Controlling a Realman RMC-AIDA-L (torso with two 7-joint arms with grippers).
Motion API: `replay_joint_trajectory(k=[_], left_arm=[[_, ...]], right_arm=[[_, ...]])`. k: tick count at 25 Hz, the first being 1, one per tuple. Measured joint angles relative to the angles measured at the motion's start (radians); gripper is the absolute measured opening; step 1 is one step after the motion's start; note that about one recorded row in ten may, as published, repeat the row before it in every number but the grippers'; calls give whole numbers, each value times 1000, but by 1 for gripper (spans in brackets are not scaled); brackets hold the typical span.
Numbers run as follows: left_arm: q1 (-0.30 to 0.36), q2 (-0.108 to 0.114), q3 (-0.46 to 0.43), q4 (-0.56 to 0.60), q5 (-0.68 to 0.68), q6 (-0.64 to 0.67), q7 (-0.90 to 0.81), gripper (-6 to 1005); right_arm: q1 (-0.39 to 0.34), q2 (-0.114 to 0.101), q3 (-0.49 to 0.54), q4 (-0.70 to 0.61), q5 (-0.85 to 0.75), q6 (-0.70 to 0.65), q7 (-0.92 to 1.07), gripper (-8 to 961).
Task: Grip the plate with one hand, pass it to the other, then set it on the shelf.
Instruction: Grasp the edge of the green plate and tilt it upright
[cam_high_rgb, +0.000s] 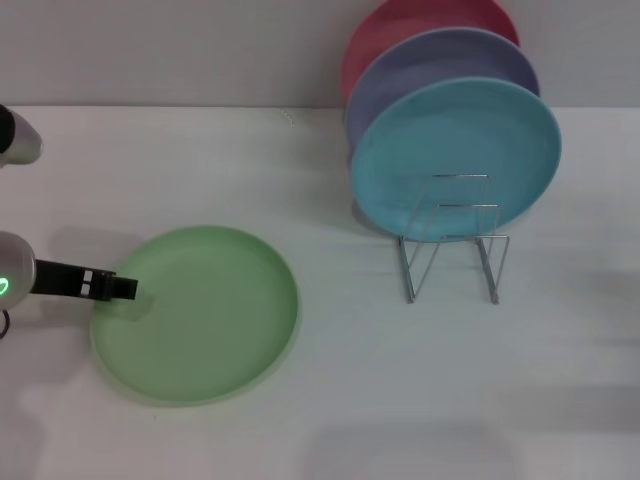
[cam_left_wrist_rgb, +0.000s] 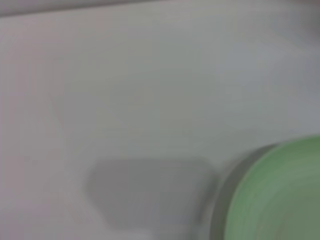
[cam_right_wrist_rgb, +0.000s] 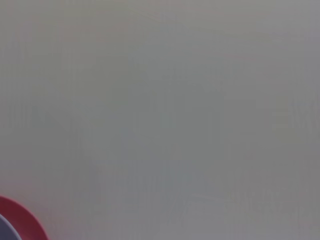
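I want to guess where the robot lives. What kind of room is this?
Probably a test table set up like a kitchen: plain white table, wire plate rack with coloured plates, and a green plate by the left gripper.

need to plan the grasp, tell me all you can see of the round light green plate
The round, shallow, matte light-green plastic plate lies flat on the white table, apart from the silver wire rack. Its raised rim looks intact and it is empty. The left gripper sits at its rim on the robot's left side.
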Motion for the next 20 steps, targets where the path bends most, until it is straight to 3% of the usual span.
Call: replay_joint_trajectory(k=[20], left_arm=[[-50,-1,-3,-83,-2,-48,3,689]], right_arm=[[13,0,2,-5,3,-14,0,825]])
